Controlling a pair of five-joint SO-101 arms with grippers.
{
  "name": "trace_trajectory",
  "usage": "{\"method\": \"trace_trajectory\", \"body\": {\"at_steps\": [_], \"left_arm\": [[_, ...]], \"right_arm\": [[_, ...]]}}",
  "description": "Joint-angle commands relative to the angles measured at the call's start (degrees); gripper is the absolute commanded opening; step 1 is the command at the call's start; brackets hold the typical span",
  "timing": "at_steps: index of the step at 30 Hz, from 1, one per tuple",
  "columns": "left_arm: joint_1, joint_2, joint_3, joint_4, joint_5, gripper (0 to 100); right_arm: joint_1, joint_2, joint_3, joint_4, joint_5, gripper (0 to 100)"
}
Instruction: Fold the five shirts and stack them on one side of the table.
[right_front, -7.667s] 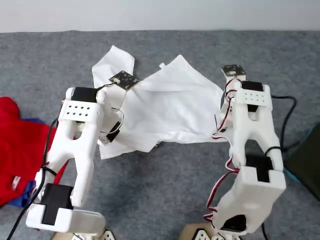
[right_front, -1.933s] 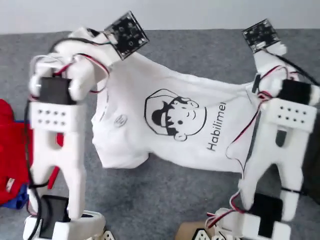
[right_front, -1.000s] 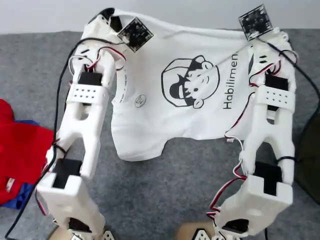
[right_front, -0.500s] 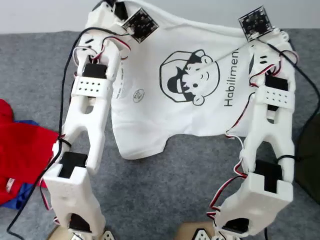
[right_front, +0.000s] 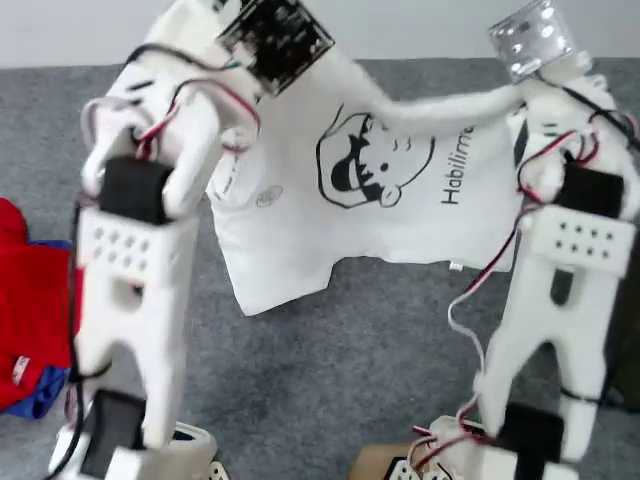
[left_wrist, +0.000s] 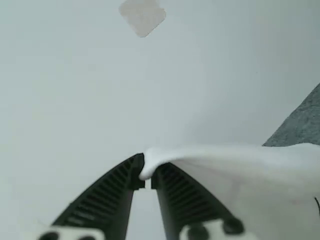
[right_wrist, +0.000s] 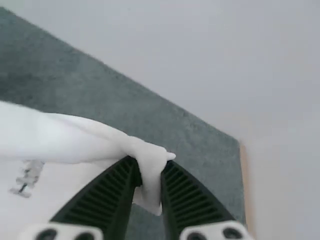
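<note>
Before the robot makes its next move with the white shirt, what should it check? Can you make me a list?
1. Left end effector shut on an edge of the white shirt: ok.
2. Right end effector shut on the same shirt: ok.
3. Shirt lying flat: not ok; its top edge is held up and the lower part drapes onto the grey table.
4. Print facing up: ok.
5. Red shirt apart from the white one: ok.
6. All five shirts present: cannot tell; a bit of blue cloth peeks from under the red.
</note>
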Motion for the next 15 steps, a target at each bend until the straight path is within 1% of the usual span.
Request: {"method": "trace_trajectory", "body": {"at_steps": [1, 4, 9, 11, 15], "left_arm": [[0.53, -7.65, -2.86, 4.66, 2.81, 1], [0.53, -11.43, -3.12, 5.71, 3.16, 1], [1.67, -16.44, -7.52, 6.07, 3.08, 1], [2.02, -17.41, -10.33, 8.09, 2.99, 1], [2.02, -17.49, -18.59, 14.68, 2.99, 1]], "right_arm": [[-1.1, -8.4, -1.32, 7.96, 0.09, 1.0], [-1.89, -12.62, -1.32, 11.74, -1.41, 1.0], [-2.07, -20.18, -1.41, 14.46, -3.08, 1.0], [-2.07, -23.16, -1.41, 15.52, -3.08, 1.0], [-1.98, -29.85, -1.41, 17.63, -3.08, 1.0]]}}
